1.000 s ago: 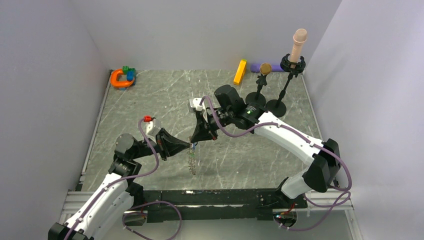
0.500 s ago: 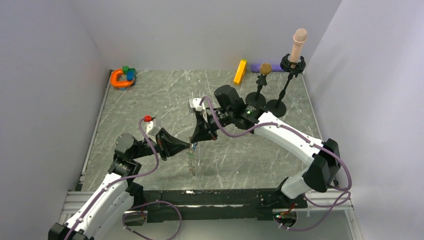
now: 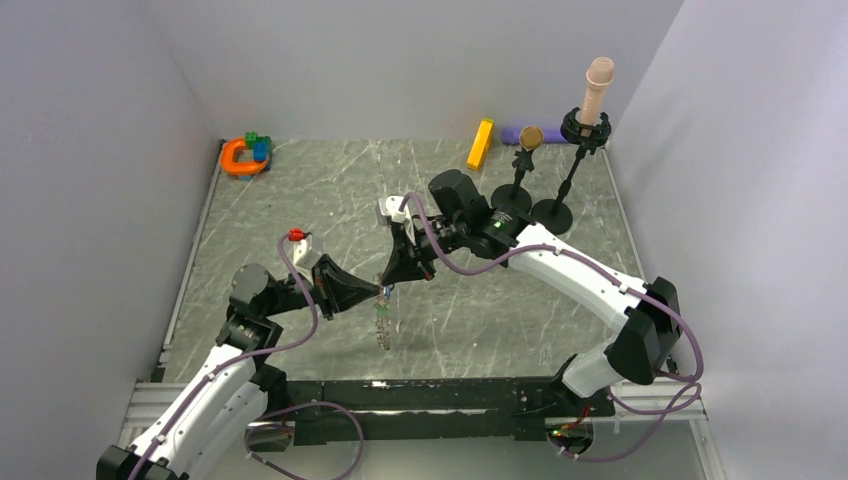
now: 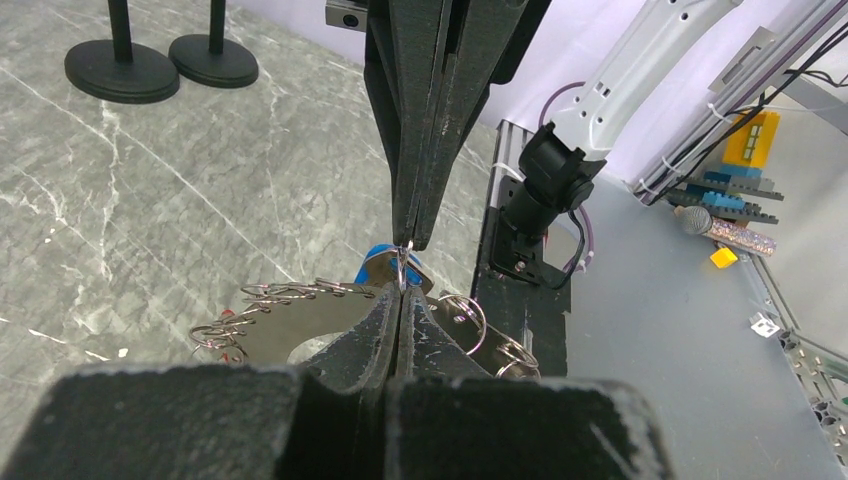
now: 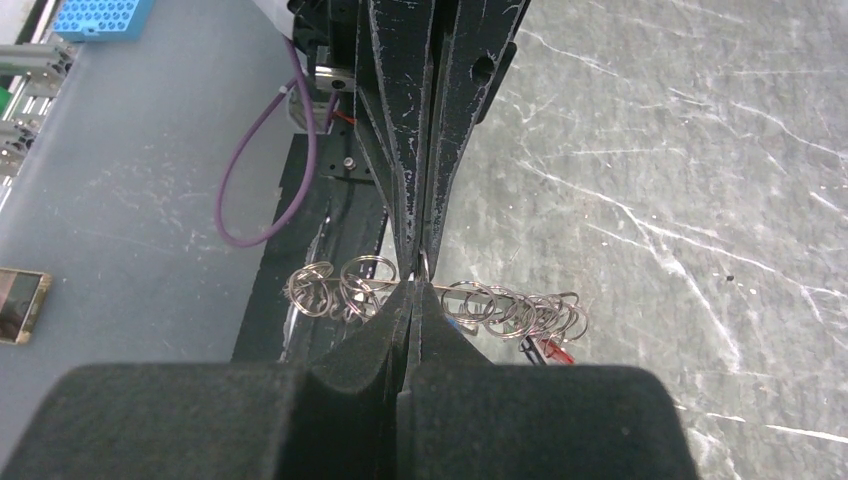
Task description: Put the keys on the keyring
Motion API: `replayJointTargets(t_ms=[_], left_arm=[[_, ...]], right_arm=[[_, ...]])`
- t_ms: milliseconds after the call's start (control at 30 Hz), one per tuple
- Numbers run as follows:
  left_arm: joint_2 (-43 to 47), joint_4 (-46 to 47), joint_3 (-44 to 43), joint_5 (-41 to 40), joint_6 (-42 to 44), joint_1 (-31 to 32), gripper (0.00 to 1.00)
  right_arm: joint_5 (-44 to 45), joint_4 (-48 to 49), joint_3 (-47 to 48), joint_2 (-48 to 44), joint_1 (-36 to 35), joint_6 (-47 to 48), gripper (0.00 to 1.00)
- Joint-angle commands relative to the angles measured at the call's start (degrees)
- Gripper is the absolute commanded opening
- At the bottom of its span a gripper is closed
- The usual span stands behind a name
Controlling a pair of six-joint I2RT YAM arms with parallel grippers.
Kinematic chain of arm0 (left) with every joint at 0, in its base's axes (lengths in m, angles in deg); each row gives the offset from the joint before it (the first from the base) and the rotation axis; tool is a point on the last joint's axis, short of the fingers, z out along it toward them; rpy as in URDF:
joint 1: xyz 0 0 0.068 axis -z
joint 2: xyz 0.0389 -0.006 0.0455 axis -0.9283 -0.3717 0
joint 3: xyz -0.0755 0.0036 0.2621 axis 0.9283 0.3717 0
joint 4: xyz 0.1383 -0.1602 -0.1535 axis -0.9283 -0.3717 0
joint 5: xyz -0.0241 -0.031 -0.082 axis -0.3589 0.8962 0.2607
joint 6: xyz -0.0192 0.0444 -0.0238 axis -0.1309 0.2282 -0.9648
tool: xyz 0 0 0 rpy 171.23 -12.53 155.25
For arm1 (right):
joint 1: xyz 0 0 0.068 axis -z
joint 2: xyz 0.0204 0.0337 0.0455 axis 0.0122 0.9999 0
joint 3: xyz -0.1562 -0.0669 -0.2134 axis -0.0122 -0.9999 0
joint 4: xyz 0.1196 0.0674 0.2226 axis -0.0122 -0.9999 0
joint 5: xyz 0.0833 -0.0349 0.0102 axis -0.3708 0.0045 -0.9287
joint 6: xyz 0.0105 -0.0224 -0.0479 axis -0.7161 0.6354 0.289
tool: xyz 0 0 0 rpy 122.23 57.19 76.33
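Pale walls box in a grey, marble-veined worktop (image 3: 300, 200). An orange horseshoe toy (image 3: 238, 158) sits off at 10 o'clock, a yellow bar (image 3: 481, 144) at 1 o'clock and two black stands (image 3: 512, 198) at 2 o'clock. A little toward 6 o'clock from the centre, the two arms meet nose to nose. The left gripper (image 3: 376, 292) is clenched on the rim of the keyring (image 4: 290, 328), which hangs edge-down beneath it; it clears the surface. The right gripper (image 3: 392, 281) is clenched too, pinching a thin wire loop at the blue key (image 4: 378, 262), hard against the other's tips.

To my eye this threading wants small, slow moves. The left arm should keep the plate steady while the right feeds the loop along the edge rather than tugging, since fine wire slips from pads and a plate gripped at one point can swivel.

The ring is a flat, silvery plate, thin and hard, with little wire loops crowding its edge. A blue key (image 5: 548, 348) dangles at 4 o'clock from the pinch. The key heads are tiny, smooth plastic
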Motion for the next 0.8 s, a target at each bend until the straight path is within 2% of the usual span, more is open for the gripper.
replayJointTargets(t_ms=[0, 767], left_arm=[[0.01, 3.11, -3.04, 1.18, -1.39, -0.42, 0.00], [0.01, 2.66, -3.51, 1.23, -2.41, -0.59, 0.00]], right_arm=[[-1.02, 0.83, 1.34, -1.12, 0.04, 1.02, 0.00], [-1.72, 0.84, 1.24, -1.19, 0.24, 1.00, 0.00]])
